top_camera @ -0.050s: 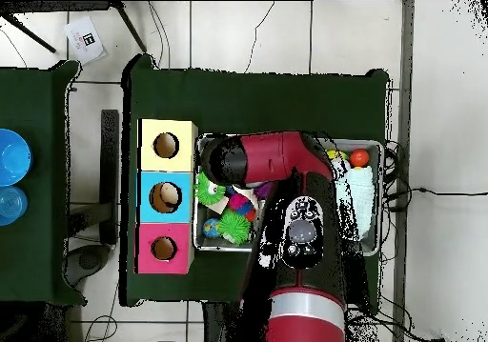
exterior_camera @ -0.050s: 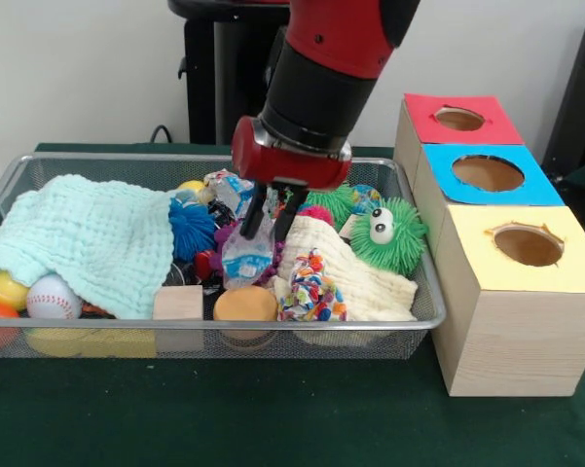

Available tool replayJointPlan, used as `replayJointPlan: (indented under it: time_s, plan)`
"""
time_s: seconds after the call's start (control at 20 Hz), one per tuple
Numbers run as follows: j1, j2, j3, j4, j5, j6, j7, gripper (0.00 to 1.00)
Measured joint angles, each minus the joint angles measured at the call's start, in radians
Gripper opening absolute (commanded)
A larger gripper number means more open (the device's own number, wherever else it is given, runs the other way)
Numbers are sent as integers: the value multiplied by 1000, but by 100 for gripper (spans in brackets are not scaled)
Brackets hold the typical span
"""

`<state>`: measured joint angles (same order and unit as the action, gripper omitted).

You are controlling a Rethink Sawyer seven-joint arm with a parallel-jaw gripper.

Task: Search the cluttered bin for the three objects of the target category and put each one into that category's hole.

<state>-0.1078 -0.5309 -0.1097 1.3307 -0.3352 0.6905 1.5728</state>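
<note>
We are reaching our gripper down into the middle of the bin, fingers pinching a crinkly clear wrapper, so it can go in a hole

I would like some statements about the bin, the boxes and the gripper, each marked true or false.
1. The gripper is down inside the wire bin. True.
2. The box with the yellow top stands farthest from the camera in the front view. False: it is the nearest; the box with the red top is farthest.
3. A light blue cloth lies over part of the bin's contents. True.
4. The green fuzzy toy with eyes already sits in a hole. False: it is in the bin.
5. The baseball lies on the green table outside the bin. False: it is inside the bin, partly under the cloth.
</note>
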Motion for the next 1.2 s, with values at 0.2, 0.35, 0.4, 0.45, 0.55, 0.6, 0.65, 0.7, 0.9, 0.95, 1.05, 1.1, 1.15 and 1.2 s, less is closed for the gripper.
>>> replayJointPlan:
  time_s: [0.2,0.35,0.4,0.45,0.55,0.6,0.65,0.7,0.9,0.95,1.05,1.1,1.15,1.2]
  plan:
    - [-1,-27,3,15,5,0,0,0]
    - [-6,-44,10,23,11,0,0,0]
    - [-9,-50,14,27,15,0,0,0]
    - [-14,-59,22,35,21,0,0,0]
    - [-23,-73,35,47,31,0,0,0]
    - [-43,-95,61,70,51,0,0,0]
    - [-49,-101,68,77,58,0,0,0]
    - [-55,-107,76,84,64,0,0,0]
    - [-94,-143,123,128,94,0,0,0]
    - [-115,-162,148,152,110,0,0,0]
    - [-132,-177,169,173,122,0,0,0]
    - [-153,-195,196,196,140,0,0,0]
    - [-161,-201,206,205,147,0,0,0]
    - [-177,-214,227,219,160,0,0,0]
